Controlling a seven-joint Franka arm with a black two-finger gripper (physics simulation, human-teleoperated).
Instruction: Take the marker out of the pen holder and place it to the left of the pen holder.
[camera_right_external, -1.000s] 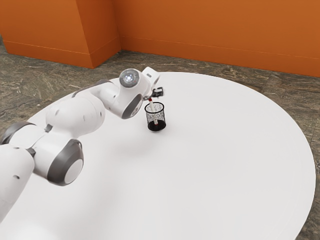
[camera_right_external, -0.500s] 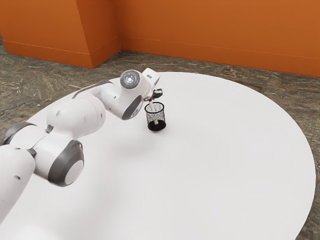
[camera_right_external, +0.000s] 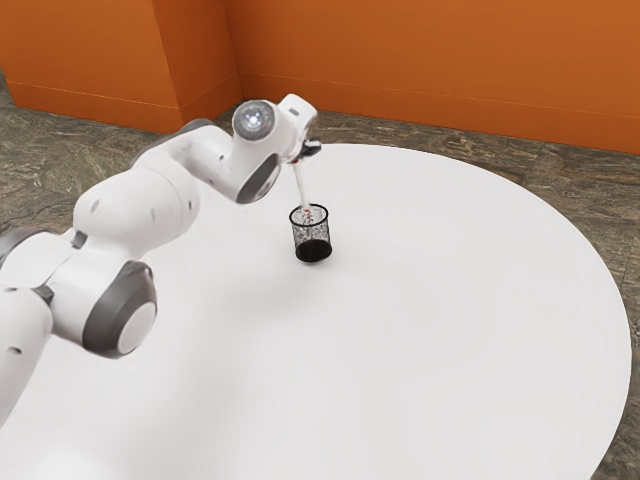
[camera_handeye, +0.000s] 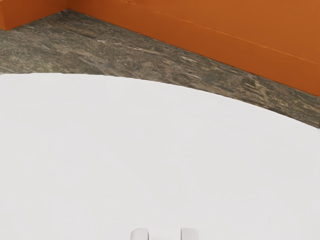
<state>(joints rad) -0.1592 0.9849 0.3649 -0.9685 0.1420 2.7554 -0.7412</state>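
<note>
Orange walls (camera_right_external: 400, 60) meet at a corner above a mottled gray-brown floor (camera_right_external: 60, 150), the backdrop to a round white tabletop (camera_right_external: 450, 300) where a robotic arm (camera_right_external: 135, 215) lifts a marker (camera_right_external: 302, 185) at a pen holder (camera_right_external: 313, 250). The white arm, its joints trimmed in gray, reaches in from the exterior view's left, bent over the tabletop, with its black tool (camera_right_external: 304, 154) above the holder and apart from its rim.

The tool is clenched on the marker, gripping it near its upper end. The marker, pale with touches of red, hangs at a slight tilt, most of its length above the pen holder. Its lower end is at the holder's mouth, near the rim; the mesh makes it hard to tell exactly how far down the tip reaches, or whether it touches the side.

The pen holder, a black mesh cup with a solid dark base, stands upright on the tabletop, nearer the middle than the edge by the walls. A soft gray shadow falls across the white surface on the arm's side of the cup. The wrist view looks out over the tabletop to its curved edge, with a band of floor and the foot of the orange walls beyond.
</note>
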